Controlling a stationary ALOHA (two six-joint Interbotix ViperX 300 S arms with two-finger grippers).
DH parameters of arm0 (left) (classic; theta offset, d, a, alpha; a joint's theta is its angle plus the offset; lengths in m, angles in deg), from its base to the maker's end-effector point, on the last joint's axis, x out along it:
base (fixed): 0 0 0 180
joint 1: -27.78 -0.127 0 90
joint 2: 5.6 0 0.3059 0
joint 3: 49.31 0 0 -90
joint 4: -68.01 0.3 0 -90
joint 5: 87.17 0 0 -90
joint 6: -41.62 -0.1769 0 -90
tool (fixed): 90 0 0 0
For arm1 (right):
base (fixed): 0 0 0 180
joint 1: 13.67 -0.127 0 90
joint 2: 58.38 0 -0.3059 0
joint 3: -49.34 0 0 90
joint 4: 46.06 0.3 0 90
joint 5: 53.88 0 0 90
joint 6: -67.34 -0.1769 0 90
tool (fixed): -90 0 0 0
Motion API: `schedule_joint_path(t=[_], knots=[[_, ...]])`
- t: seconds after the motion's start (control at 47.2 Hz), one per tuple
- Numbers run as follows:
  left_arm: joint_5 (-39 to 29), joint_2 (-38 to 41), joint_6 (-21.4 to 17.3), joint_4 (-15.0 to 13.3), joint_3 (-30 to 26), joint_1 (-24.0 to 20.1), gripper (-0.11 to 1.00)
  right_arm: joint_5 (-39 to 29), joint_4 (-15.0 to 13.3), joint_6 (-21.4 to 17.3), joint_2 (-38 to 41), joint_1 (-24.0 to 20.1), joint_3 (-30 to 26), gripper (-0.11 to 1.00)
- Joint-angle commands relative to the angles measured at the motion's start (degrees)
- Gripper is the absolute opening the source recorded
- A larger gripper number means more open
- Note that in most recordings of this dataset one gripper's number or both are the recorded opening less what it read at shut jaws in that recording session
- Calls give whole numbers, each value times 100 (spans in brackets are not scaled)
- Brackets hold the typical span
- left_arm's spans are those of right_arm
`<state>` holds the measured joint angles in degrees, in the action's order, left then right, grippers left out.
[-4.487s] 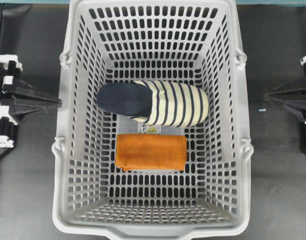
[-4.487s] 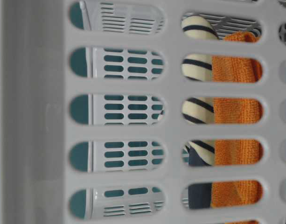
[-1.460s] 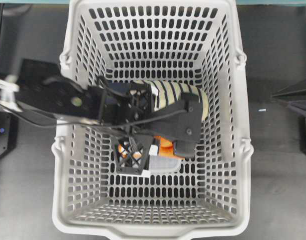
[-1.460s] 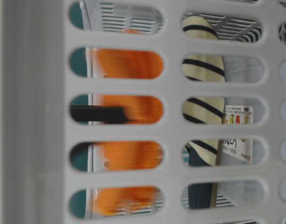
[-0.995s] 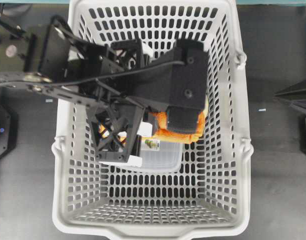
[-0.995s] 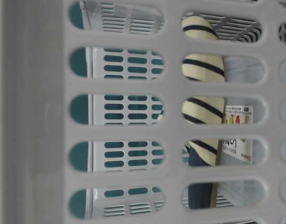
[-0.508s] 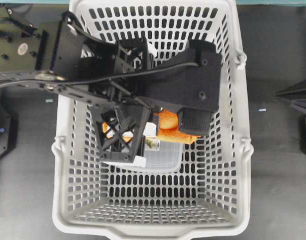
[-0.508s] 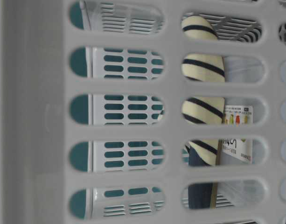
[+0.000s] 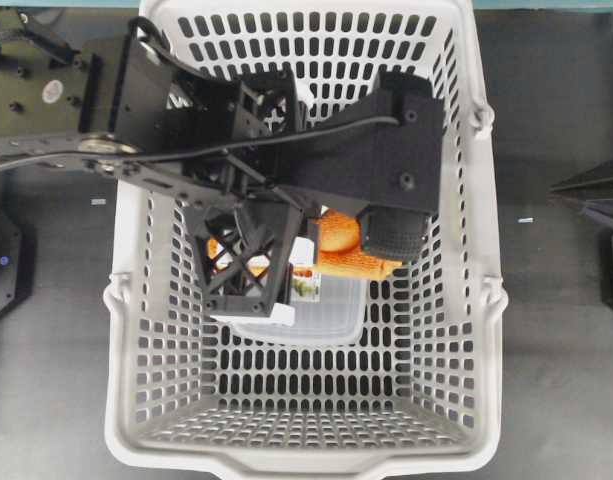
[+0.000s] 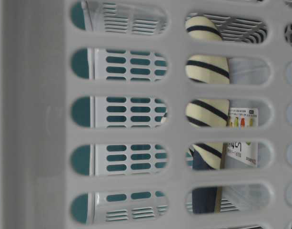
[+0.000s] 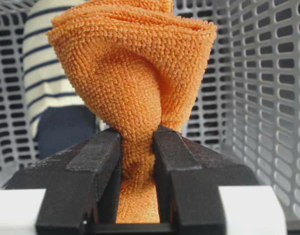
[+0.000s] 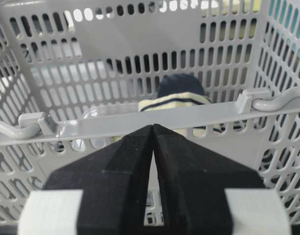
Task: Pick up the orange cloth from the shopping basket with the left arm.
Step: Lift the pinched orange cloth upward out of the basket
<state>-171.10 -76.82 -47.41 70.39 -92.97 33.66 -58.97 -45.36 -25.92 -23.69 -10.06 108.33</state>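
Orange cloth (image 11: 135, 98) bunched, pinched in the closed left gripper (image 11: 137, 161), seemingly above the shopping basket (image 9: 126, 340) floor.

Orange cloth (image 11: 135, 78), light-grey basket (image 9: 466, 330), seemingly navy-and-cream striped slipper (image 10: 206, 95).

The left arm (image 9: 116, 150) is all matte black: flat plates dotted with small screws, a silver disc and a thin black cable running toward the left claw (image 11: 137, 161). Behind that claw's fingertips the frames are open lattice with white end blocks. The right claw (image 12: 153, 161) has matching black wedge fingers and white blocks
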Motion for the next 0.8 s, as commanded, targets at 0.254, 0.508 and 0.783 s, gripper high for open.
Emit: schedule_joint_path(t=[0.254,0.508,0.783], knots=[[18,-97,9,18,-44,-9,16,53,18,-26,35,9,18,0],[18,-88,18,18,70,-9,16,62,18,-18,35,9,26,0],[18,-123,35,18,211,-9,16,123,18,-26,35,9,44,0]])
